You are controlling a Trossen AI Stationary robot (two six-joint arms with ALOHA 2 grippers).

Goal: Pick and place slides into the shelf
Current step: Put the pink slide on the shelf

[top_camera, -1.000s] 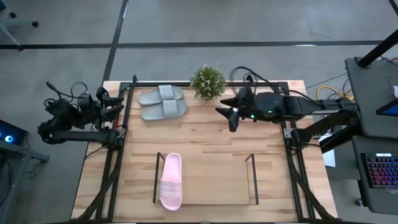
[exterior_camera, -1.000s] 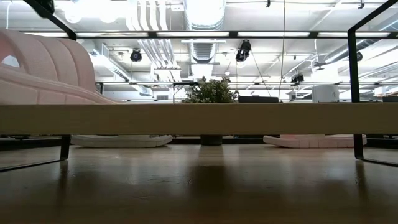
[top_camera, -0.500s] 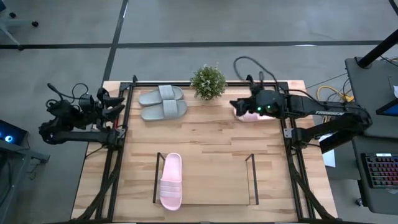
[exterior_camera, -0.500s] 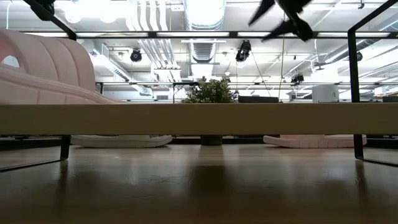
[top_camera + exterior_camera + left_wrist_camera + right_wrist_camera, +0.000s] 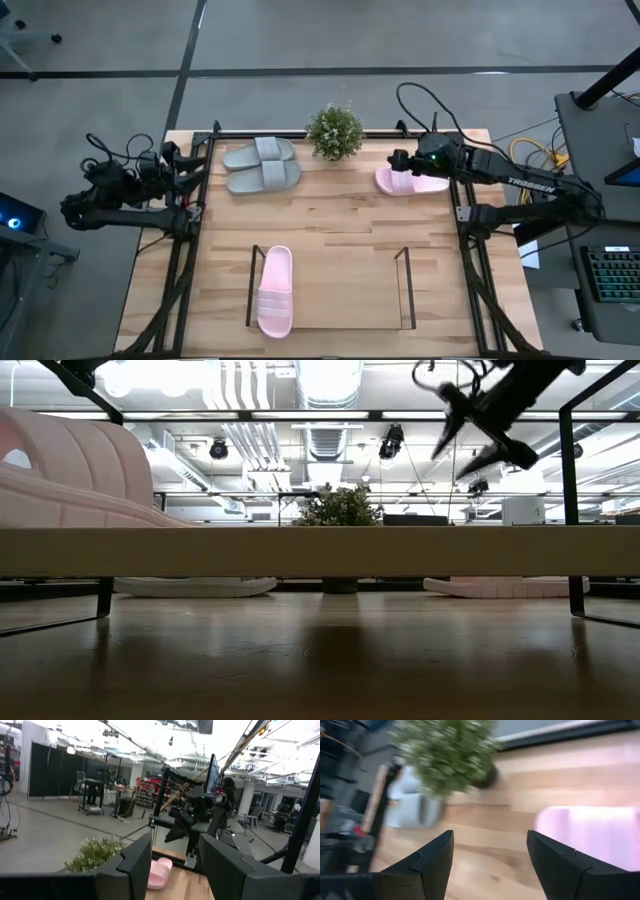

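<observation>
Wooden table (image 5: pixel 330 215), potted plant (image 5: pixel 334 131) at the back edge, grey slides (image 5: pixel 262 165) beside it. Right gripper (image 5: pixel 400 163) hovers fingers apart over the loose pink slide (image 5: pixel 396 182), partly hidden beneath it. Other pink slide (image 5: pixel 274 291) sits in the shelf (image 5: pixel 405 290); left gripper (image 5: pixel 185 168) waits spread off the table's edge.

Two dark arms trailing looped black cables; the right arm (image 5: pixel 500 175) bears white lettering and a green light

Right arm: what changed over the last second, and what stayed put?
The right claw drew back from mid-table toward the table's right edge, uncovering the second pink slide beside the plant. It hangs open above that slide, holding nothing. The left claw stayed parked at the left edge; the grey slides and the pink slide in the shelf did not move.
</observation>
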